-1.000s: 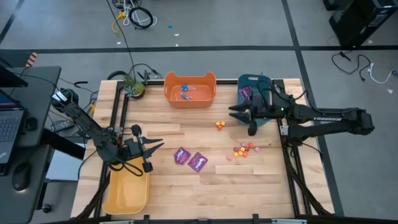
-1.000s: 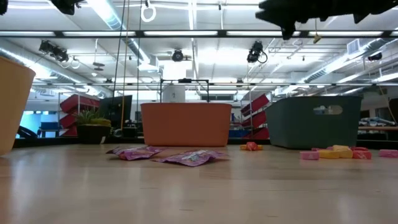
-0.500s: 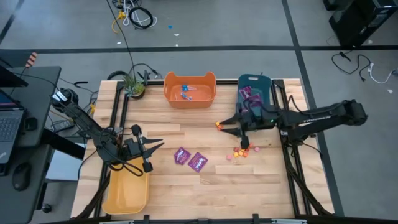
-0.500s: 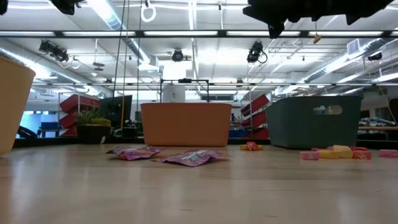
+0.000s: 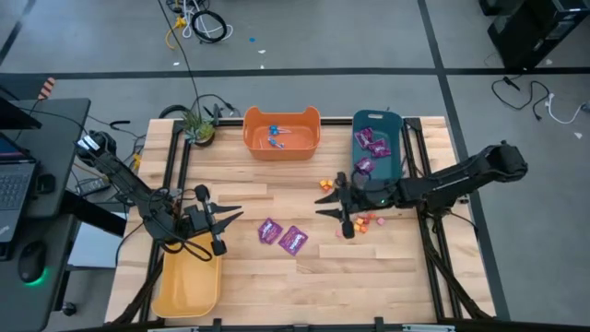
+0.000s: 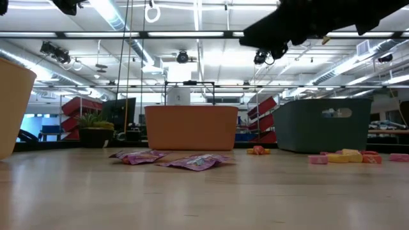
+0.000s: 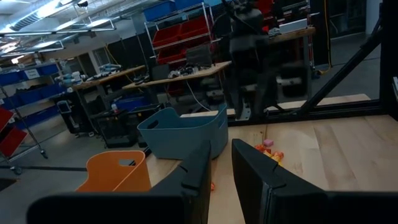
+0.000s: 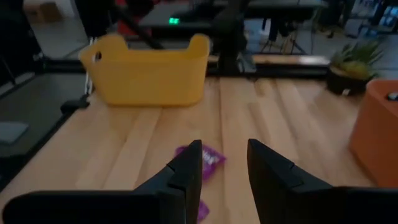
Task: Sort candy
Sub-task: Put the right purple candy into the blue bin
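Observation:
Two shiny purple packets (image 5: 269, 231) (image 5: 293, 240) lie flat on the table's middle; the low view shows them too (image 6: 195, 161). Small orange, red and pink pieces lie in two clusters (image 5: 326, 185) (image 5: 361, 222). My right gripper (image 5: 321, 203) hangs open and empty above the table between those clusters, pointing at the packets (image 8: 205, 158). My left gripper (image 5: 232, 218) waits above the yellow bin's far end, open by a narrow gap (image 7: 221, 168), holding nothing. Blue lollipops (image 5: 275, 136) lie in the orange bin, and purple packets (image 5: 372, 146) in the teal bin.
The orange bin (image 5: 281, 132) and teal bin (image 5: 376, 152) stand along the far edge, and the yellow bin (image 5: 189, 277) at the near left. A potted plant (image 5: 196, 124) sits at the far left corner. Bare wood lies toward the near edge.
My right gripper has left the teal bin's side, going toward the table's left and near edges and sinking, its fingers tipping slightly downward. It now hangs between the two clusters of small pieces, closer to the purple packets. The candy has stayed where it was.

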